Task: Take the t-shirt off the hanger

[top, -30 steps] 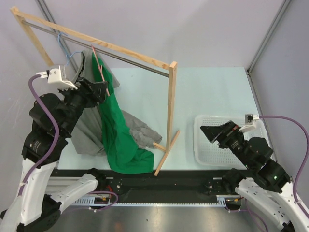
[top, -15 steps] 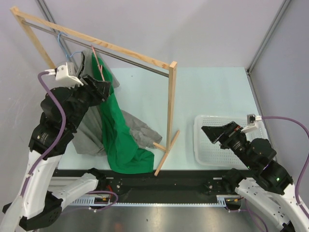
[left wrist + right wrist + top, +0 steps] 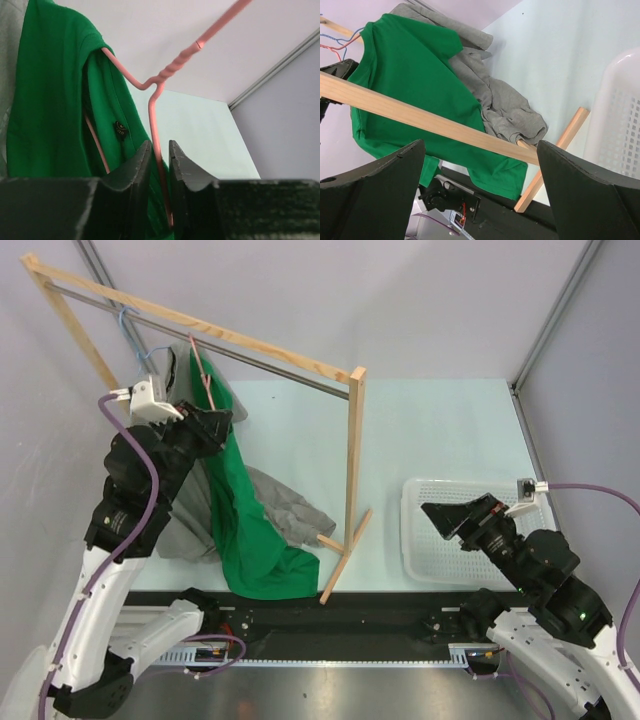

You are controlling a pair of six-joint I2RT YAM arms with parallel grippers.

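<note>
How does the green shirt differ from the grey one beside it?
The green shirt drapes on a pink hanger, pinched by the left end effector; what holds the grey one up is unclear. The green shirt hangs fairly smooth; the grey one's lower part lies bunched on the table. Both sit by the wooden rack.

FREE: pale green table [image 3: 440,430] open between wooden clothes-rack frame [image 3: 250,340] and white perforated plastic basket [image 3: 412,530] | BLOCKED: rack's upright post [image 3: 352,455] and slanted foot [image 3: 347,556] mid-table | BLOCKED: hanging green t-shirt [image 3: 245,525] on pink wire hanger [image 3: 155,115], heaped grey garment [image 3: 285,502] fill space under rail [image 3: 300,377]
</note>
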